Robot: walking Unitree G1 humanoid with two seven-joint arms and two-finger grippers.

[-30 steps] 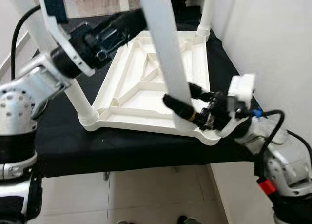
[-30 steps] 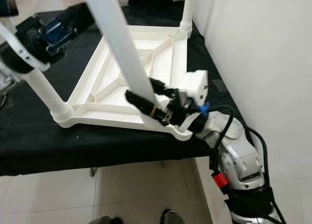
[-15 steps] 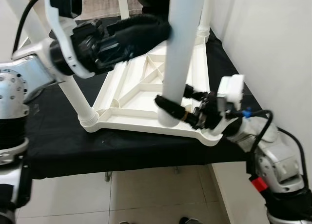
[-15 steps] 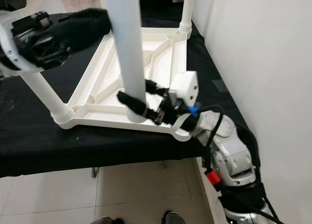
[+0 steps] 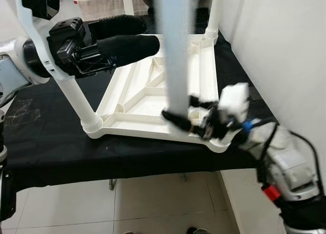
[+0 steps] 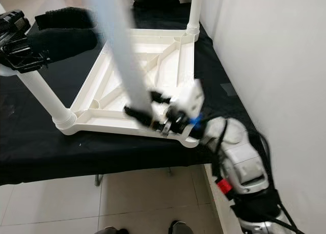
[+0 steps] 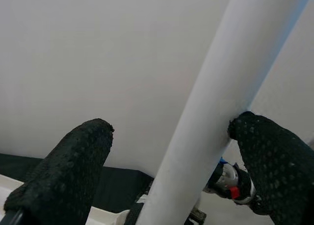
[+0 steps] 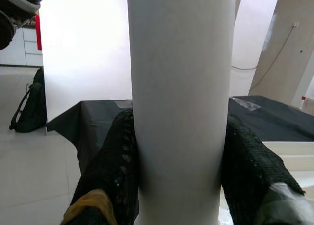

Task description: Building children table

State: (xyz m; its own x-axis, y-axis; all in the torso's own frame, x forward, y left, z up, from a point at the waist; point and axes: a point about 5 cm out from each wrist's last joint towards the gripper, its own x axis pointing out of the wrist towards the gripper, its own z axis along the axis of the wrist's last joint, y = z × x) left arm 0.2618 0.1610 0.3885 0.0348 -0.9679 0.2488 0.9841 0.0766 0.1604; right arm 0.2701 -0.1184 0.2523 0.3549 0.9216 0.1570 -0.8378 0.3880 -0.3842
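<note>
Table leg (image 5: 175,55), clenched low in my right pincer (image 5: 191,117), needs keeping plumb over its corner socket while my released left pincer (image 5: 127,37) steadies beside it.

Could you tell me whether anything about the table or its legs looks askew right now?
Yes. The white leg clamped near its base by the right gripper leans rather than standing straight over the near corner socket of the upturned tabletop. The open left gripper has no finger touching it, so only one gripper grips it.

White table (image 5: 153,91), black cloth (image 5: 46,137)
</note>
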